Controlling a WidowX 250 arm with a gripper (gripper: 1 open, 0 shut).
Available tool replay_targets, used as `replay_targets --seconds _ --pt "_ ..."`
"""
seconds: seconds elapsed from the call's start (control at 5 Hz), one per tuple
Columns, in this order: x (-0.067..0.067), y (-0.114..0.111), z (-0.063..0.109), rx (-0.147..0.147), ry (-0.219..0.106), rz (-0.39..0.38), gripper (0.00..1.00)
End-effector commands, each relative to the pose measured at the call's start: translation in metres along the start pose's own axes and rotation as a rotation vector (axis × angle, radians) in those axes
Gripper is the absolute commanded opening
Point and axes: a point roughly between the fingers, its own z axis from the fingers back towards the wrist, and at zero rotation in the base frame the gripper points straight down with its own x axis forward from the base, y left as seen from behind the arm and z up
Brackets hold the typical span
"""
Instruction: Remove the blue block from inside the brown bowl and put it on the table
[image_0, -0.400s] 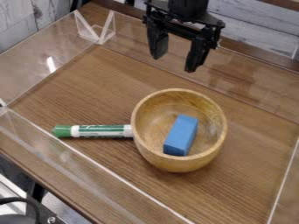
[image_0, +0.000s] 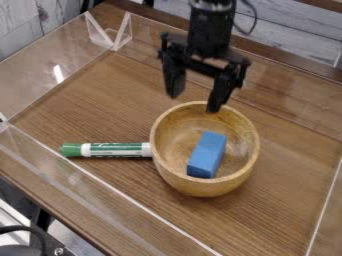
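Note:
The blue block lies inside the brown bowl, a little right of its middle. The round wooden bowl rests on the dark wood-grain table, right of centre. My black gripper hangs above the bowl's far rim, pointing straight down. Its two fingers stand wide apart with nothing between them. The gripper touches neither the bowl nor the block.
A green-and-white marker lies on the table just left of the bowl. Low clear acrylic walls edge the tabletop on all sides. A clear folded stand sits at the far left corner.
The gripper has come down and toward the camera, from the far edge of the table to just above the bowl's far rim. It stays open. Bowl, block and marker have not moved.

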Motion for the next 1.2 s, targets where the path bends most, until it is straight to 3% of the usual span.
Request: replay_targets --seconds 0.0,1.0 --pt "-0.004 -0.011 0.011 -0.009 -0.095 0.004 1.00" --pt "-0.009 -0.032 -0.015 -0.021 -0.092 -0.007 1.00"
